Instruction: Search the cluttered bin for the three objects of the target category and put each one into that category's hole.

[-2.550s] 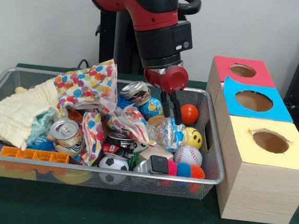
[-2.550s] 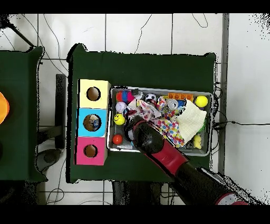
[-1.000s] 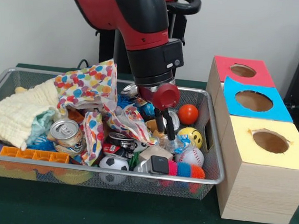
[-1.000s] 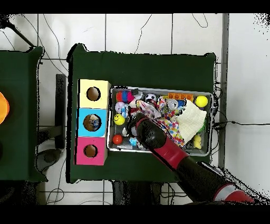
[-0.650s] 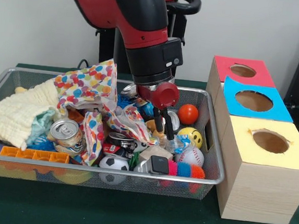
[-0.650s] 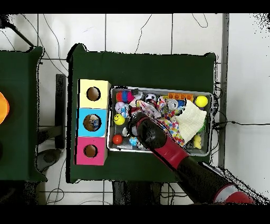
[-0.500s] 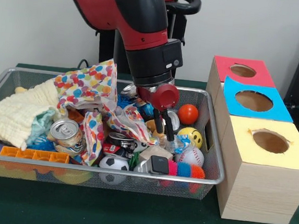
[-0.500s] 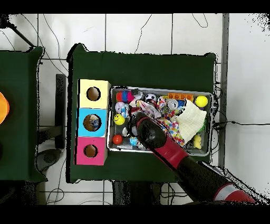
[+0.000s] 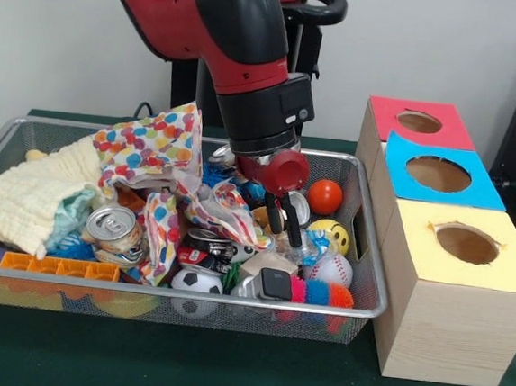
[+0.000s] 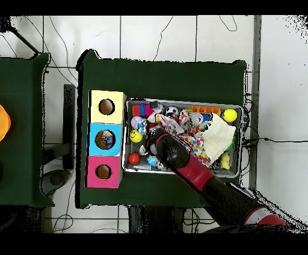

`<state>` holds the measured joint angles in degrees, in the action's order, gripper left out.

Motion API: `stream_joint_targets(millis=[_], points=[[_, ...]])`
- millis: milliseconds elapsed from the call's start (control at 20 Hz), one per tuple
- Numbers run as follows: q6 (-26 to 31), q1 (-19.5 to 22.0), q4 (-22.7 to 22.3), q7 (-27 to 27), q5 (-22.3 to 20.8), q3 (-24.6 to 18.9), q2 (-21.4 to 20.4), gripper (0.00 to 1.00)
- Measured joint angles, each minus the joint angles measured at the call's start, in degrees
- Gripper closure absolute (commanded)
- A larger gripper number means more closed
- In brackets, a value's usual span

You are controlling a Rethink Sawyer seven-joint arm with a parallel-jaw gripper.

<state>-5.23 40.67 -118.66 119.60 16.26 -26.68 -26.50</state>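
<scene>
The hand (image 9: 284, 230) was lowered, fingers almost fully open, into crinkled wrappers beside the smiley ball (image 9: 332, 236) in the bin (image 9: 367, 284); nothing was seen gripped. Wrapper might be snagged instead.

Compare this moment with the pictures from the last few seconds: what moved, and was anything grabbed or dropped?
The gripper came down from beside the orange ball into the clutter beside the smiley ball, shifting toward the bin's front. Whether its fingers hold anything cannot be told. A silver can end near the orange ball is now uncovered. The cans, cloths, balls and three boxes stayed put.
</scene>
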Motion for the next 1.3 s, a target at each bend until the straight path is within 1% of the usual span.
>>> stream_joint_targets(millis=[350,600,750,850,1050,1300], points=[[0.0,-0.42,-0.02,0.0,0.0,0.01,-0.8,0.0],[0.0,-1.34,-0.02,0.0,-0.01,0.01,-2.52,0.0],[0.01,-1.55,0.03,0.0,-0.01,0.0,-2.58,0.0],[-0.01,-1.58,0.26,0.0,-0.01,-0.02,-2.07,0.0],[-0.73,-1.08,1.23,0.0,-0.59,-0.73,0.25,0.0],[-0.91,0.49,2.15,0.0,-3.3,-2.46,1.56,0.0]])
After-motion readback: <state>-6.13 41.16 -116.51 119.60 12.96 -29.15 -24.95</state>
